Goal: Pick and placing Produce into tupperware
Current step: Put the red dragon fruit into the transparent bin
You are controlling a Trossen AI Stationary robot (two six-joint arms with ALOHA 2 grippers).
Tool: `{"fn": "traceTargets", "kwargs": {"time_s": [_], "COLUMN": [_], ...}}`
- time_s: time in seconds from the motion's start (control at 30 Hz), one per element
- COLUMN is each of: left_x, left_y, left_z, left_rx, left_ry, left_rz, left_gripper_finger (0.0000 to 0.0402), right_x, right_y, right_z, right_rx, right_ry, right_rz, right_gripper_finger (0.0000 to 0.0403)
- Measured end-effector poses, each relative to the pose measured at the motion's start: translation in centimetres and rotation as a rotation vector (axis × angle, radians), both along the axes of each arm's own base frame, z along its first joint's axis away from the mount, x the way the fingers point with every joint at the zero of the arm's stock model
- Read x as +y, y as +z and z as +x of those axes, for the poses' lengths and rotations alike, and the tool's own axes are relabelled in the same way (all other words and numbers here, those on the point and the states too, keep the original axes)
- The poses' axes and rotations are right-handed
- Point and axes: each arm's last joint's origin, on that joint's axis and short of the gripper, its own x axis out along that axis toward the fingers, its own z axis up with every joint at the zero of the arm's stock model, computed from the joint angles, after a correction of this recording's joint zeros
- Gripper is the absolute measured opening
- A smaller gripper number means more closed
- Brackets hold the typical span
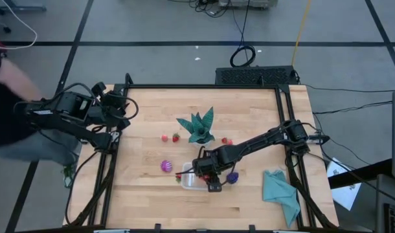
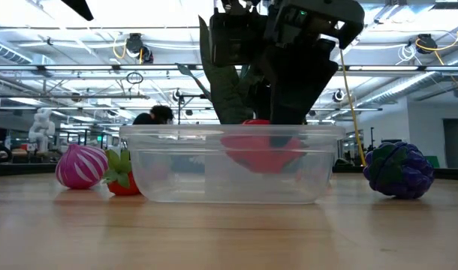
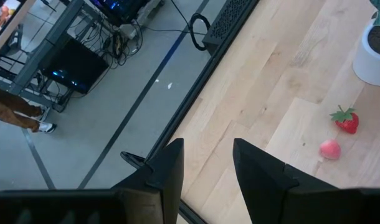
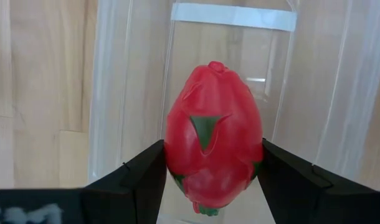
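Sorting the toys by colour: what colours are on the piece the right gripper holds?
Red with green leaf-like patches. The piece shows best in the right wrist view, clamped in the right gripper.

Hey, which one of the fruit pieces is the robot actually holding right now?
The large red piece, clamped in the right gripper over the tupperware. The strawberries, pink ball and purple piece all lie on the table.

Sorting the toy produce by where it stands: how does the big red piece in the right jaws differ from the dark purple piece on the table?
The big red piece is red with green leaf marks; the dark purple piece is bumpy and purple. The red one is gripped by the right gripper over the tupperware; the purple one lies free on the table beside the tupperware. Both are toy produce.
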Motion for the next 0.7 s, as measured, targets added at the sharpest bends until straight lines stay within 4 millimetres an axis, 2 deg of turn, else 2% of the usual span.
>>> {"fn": "traceTargets", "kwargs": {"time_s": [0.7], "left_x": [0.00], "left_y": [0.00], "left_z": [0.00], "left_rx": [0.001], "left_ry": [-0.001], "left_rz": [0.001], "left_gripper_finger": [0.0145], "right_x": [-0.23], "right_y": [-0.28], "right_z": [-0.04], "right_rx": [-0.002], "right_ry": [0.006], "right_rz": [-0.007], "right_gripper_finger": [0.0217]}}
